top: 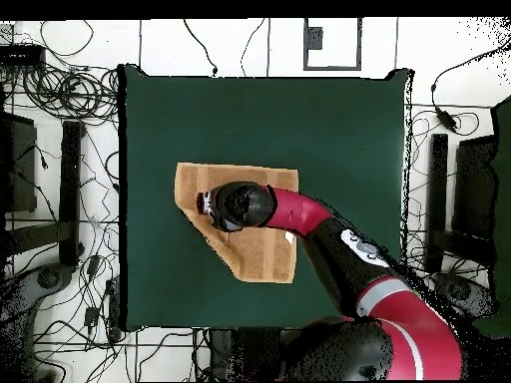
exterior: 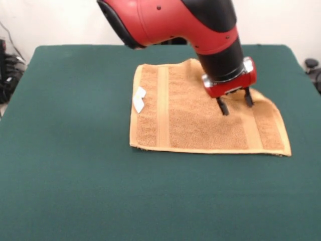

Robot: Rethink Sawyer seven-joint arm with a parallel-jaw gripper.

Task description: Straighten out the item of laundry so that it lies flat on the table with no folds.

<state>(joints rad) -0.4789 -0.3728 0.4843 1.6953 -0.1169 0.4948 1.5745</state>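
Observation:
The orange-tan towel (exterior: 200, 120) lies on the dark green table (exterior: 75, 175), right of centre in the front view. It looks mostly flat, with a woven band (exterior: 163, 105) near its left edge and another near its right edge. Its white tag (exterior: 139, 99) sticks out at the left edge. Its far right edge runs at a slant, as if that corner is turned in. My gripper (exterior: 235, 103) is open, fingertips down at the towel's far right part, holding nothing. In the overhead view the towel (top: 267, 254) shows at the table's (top: 339, 120) left middle, with the arm's wrist (top: 240, 204) covering the gripper.
The red and black arm (exterior: 170, 20) comes down from the top and hides the towel's far middle edge. In the overhead view, cables (top: 70, 95) and dark stands (top: 437, 199) lie on the floor round the table.

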